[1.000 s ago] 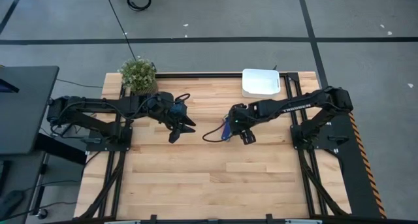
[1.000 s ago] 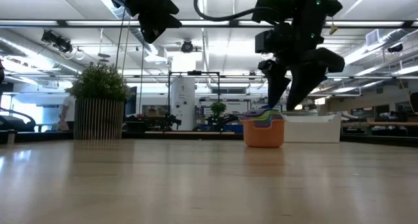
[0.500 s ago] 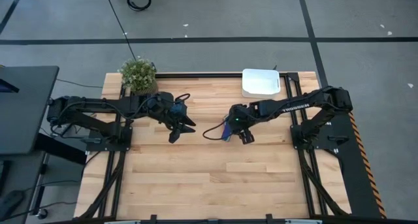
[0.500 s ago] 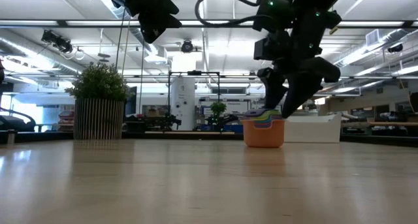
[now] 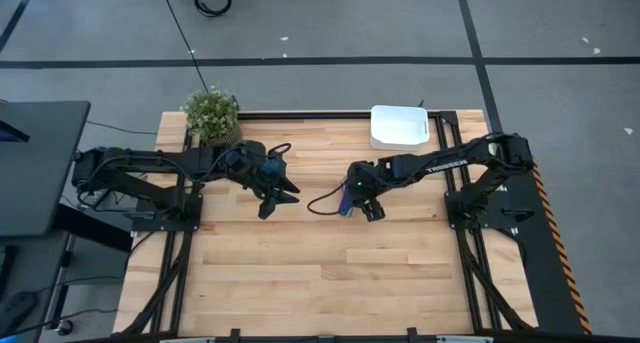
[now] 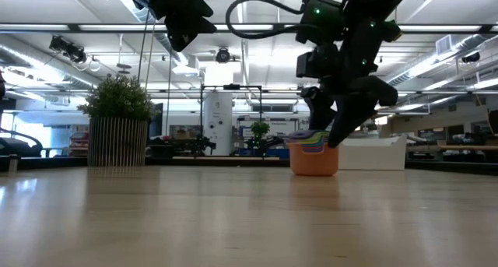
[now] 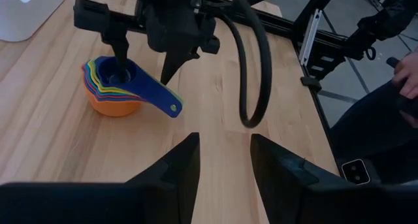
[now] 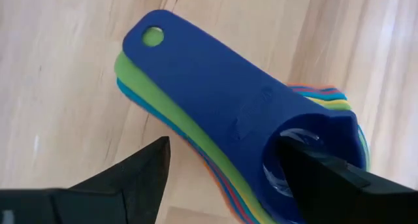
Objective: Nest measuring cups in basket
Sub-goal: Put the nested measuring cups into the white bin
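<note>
The table (image 5: 300, 273) is pale wood in planks, smooth, with a soft sheen that mirrors light in the low view. On it, well apart from the basket (image 5: 399, 126), the measuring cups (image 7: 117, 87) look like moulded plastic: the top dark blue one has a smooth, slightly matt handle, and a glossy glint shows inside its bowl. The basket is smooth white plastic with a faint shine. Beside the cups, the right gripper (image 7: 147, 64) is matt black, apparently hard plastic or coated metal, with a smooth rubbery black cable (image 7: 251, 67) looping off it. The left gripper (image 7: 222, 160) has matt dark fingers. The table's frame rails (image 5: 460, 273) look like black metal.
</note>
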Controlling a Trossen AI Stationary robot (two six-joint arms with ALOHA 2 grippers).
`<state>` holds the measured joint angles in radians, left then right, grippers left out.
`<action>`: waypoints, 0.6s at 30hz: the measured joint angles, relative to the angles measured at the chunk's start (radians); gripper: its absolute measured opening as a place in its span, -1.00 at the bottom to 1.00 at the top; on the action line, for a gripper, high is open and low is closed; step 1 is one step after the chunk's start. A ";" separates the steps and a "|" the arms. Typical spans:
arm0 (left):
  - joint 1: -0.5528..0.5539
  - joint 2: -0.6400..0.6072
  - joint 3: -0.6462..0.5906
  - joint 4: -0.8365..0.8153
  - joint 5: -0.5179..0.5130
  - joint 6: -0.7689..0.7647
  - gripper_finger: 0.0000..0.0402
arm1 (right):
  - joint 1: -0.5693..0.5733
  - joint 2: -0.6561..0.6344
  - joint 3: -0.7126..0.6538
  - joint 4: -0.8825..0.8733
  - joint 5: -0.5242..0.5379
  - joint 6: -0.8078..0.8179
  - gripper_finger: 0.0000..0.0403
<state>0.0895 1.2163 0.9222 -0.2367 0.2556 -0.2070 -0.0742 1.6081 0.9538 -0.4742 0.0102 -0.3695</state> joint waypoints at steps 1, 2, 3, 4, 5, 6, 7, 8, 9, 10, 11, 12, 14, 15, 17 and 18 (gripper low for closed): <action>0.000 0.000 0.000 0.000 0.000 0.000 -0.29 | 0.000 0.005 0.001 0.004 0.000 -0.001 0.45; 0.000 0.000 0.000 0.000 0.000 0.000 -0.29 | 0.000 0.007 0.001 0.010 0.000 -0.001 0.45; 0.000 0.000 0.000 0.000 0.000 0.000 -0.29 | 0.000 0.008 0.001 0.013 0.000 -0.001 0.45; 0.000 0.000 0.000 0.001 0.000 0.000 -0.29 | 0.000 0.008 0.001 0.016 0.000 -0.002 0.45; 0.000 0.000 0.000 0.001 0.000 0.000 -0.29 | 0.000 0.008 0.001 0.021 0.000 -0.005 0.45; 0.000 0.000 0.000 0.000 0.000 0.000 -0.29 | -0.002 0.009 0.001 0.027 0.000 -0.013 0.45; 0.000 0.000 0.000 0.001 0.000 0.000 -0.29 | -0.004 0.010 0.001 0.029 -0.001 -0.026 0.45; 0.000 0.000 0.000 0.001 0.000 0.000 -0.29 | -0.006 0.010 0.000 0.029 -0.001 -0.036 0.45; 0.000 0.000 0.000 0.001 0.000 0.000 -0.29 | -0.009 0.010 0.000 0.029 -0.003 -0.045 0.45; 0.000 0.000 0.000 0.000 0.000 0.000 -0.29 | -0.012 0.010 0.000 0.028 -0.005 -0.049 0.45; 0.000 0.000 0.000 0.001 0.000 0.000 -0.29 | -0.014 0.010 0.000 0.029 -0.006 -0.050 0.45; 0.000 0.000 0.000 0.001 0.000 0.000 -0.29 | -0.018 0.010 0.000 0.029 -0.006 -0.051 0.45; 0.000 0.000 0.000 0.001 0.000 0.000 -0.29 | -0.025 0.010 0.000 0.029 -0.008 -0.052 0.45; 0.000 0.000 0.000 0.001 0.000 0.000 -0.29 | -0.029 0.010 0.000 0.029 -0.007 -0.053 0.45; 0.000 0.000 0.000 0.000 0.000 0.000 -0.29 | -0.037 0.010 0.000 0.030 -0.007 -0.062 0.45; 0.000 0.000 0.000 0.000 0.000 0.000 -0.29 | -0.042 0.010 0.000 0.032 -0.005 -0.070 0.45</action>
<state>0.0895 1.2163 0.9222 -0.2362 0.2558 -0.2066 -0.1161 1.6180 0.9535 -0.4420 0.0051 -0.4391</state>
